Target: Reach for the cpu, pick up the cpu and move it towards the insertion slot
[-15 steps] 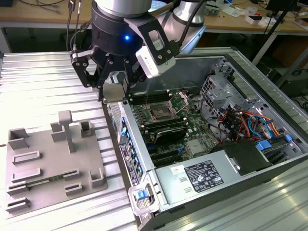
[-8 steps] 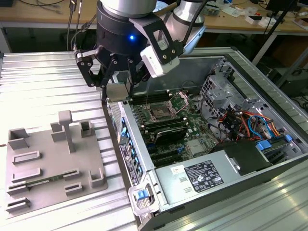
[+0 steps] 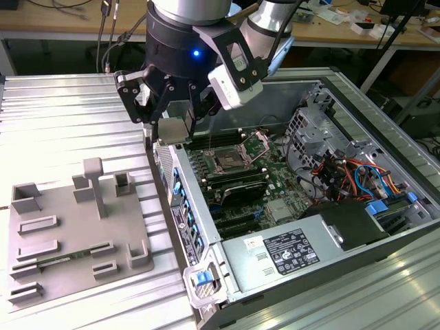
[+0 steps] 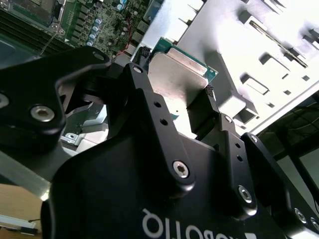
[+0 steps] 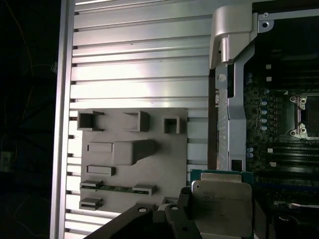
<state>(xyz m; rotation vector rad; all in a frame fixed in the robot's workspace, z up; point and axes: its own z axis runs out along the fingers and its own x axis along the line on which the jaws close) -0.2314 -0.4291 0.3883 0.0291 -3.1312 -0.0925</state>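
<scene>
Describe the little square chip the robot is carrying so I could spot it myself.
Start at the open computer case, then look to its edge on the exterior view's left, under the black gripper. Pinched between the fingers hangs the cpu: flat, square, with a pale silvery top and green rim, unlike the grey tray alongside.

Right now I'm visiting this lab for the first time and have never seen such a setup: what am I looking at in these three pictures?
One picture is from a camera off the arm; two come from cameras riding near the arm's wrist. The black gripper of a robot arm is shut on a small square computer chip, seen close up in the second wrist view. It hangs over the edge of an opened computer case. Inside, the square socket sits on the green board. Beside the case, a grey tray lies on the ribbed metal table.
</scene>
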